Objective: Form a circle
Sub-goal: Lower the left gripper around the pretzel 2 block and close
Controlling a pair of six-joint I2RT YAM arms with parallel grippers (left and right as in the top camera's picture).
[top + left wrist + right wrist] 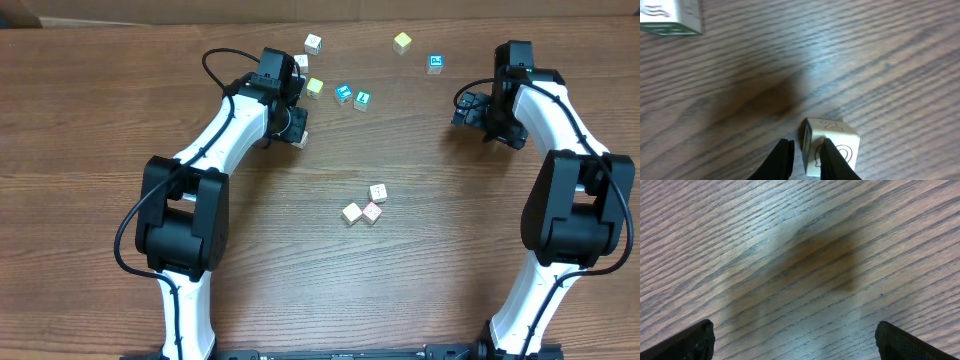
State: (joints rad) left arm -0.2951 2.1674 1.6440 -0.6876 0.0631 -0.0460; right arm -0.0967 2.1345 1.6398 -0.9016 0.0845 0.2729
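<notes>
Three small pale printed cubes, the circle [371,212], sit bunched at the table's middle, one of them pink-marked. My left gripper [292,128] is at the back left, far from that clump, with a cream cube [299,138] at its tip. In the left wrist view the left gripper [806,142] has its fingers nearly together. The cream cube [837,137] lies against and behind the right finger [832,157] and is not clamped. My right gripper [470,108] hangs open at the back right, and in its wrist view the right gripper [794,330] has only bare wood between its fingers.
Loose cubes lie along the back: a white one [313,43], yellow ones [402,42] [315,87], a blue one [435,63] and two teal ones [343,93] [362,99]. Another white cube [672,17] shows at the top left of the left wrist view.
</notes>
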